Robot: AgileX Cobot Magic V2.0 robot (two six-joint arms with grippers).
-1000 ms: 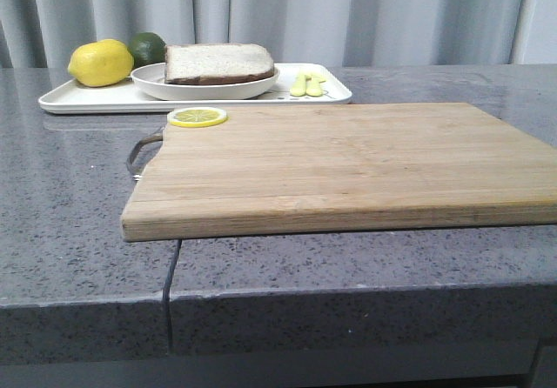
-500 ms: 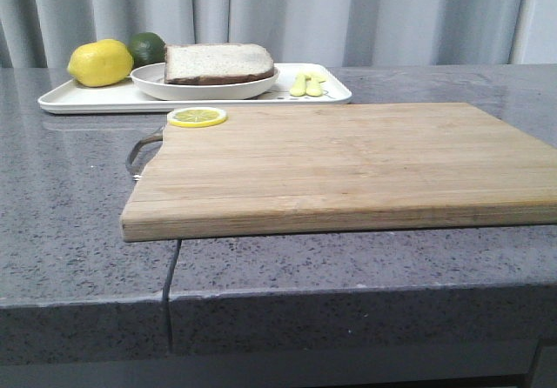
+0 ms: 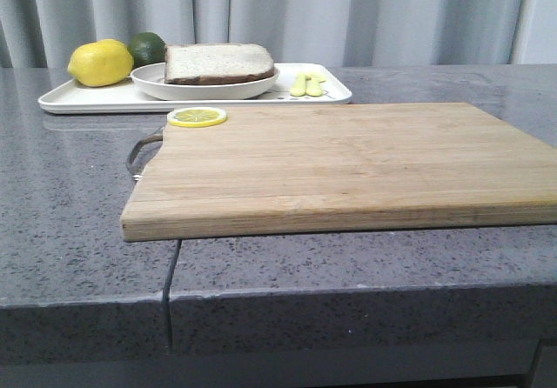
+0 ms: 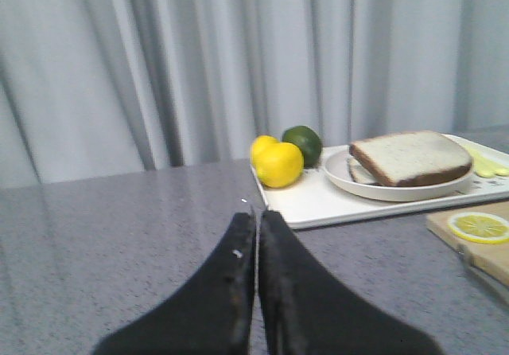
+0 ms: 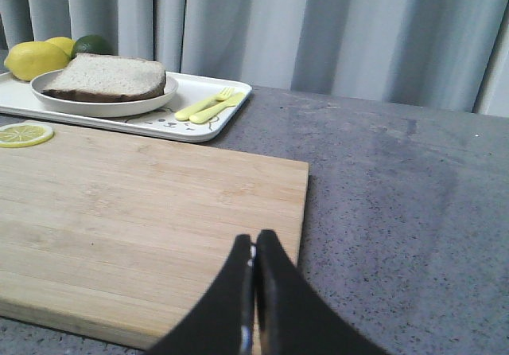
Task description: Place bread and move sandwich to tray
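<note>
You are looking at what reads as a finished job. The tray sits at the far left of the grey stone counter, and the round white plate rests on it, well inside the rim. On that plate the bread lies flat as the top layer; in the left wrist view you can make out a second pale slice edge under it, so it seems stacked as the sandwich. You cannot see any egg from these angles, so you have to take the filling on trust.

Beside the plate on the tray are a whole lemon and a green lime toward the left end, and a yellow fork and spoon toward the right end. The wooden cutting board in front carries only a lemon slice at its far left corner; no bread or plate is left on it.

Your left gripper hangs over bare counter, well apart from the tray, jaws pressed together on nothing. Your right gripper hovers above the near edge of the board, jaws likewise closed and empty. Neither touches anything.

By my reading both steps are complete and nothing remains but to park the arms.
</note>
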